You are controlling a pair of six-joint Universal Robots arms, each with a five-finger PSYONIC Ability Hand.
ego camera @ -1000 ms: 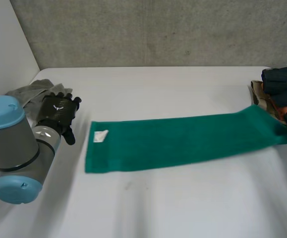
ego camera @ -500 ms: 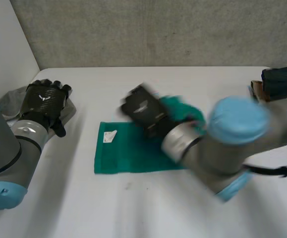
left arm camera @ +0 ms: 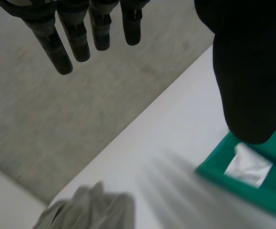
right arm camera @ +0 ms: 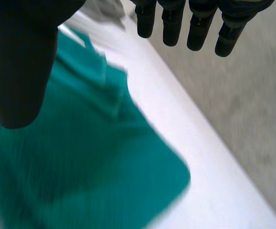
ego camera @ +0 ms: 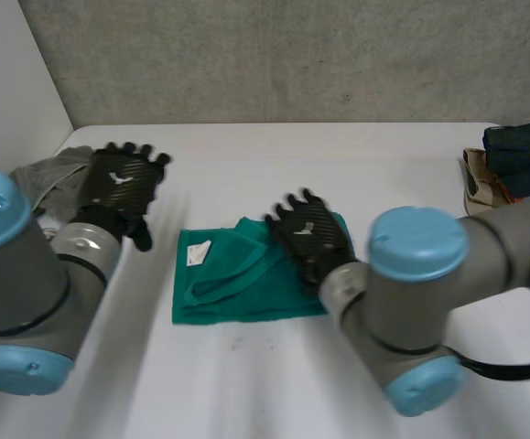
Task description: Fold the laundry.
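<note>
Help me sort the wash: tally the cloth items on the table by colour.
Green: 1, the towel, loosely folded over
Grey: 1, the cloth at the far left
Dark blue: 1, the garment at the far right
Beige: 1, the patterned piece beside it
Orange: 1, the piece in the right-hand pile
Total: 5, though the right-hand items are partly cut off, so more may lie there.

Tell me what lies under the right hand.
The folded green towel lies under the open right hand, on the white table. The hand hides part of the towel's right end in the head view; whether they touch cannot be told.
</note>
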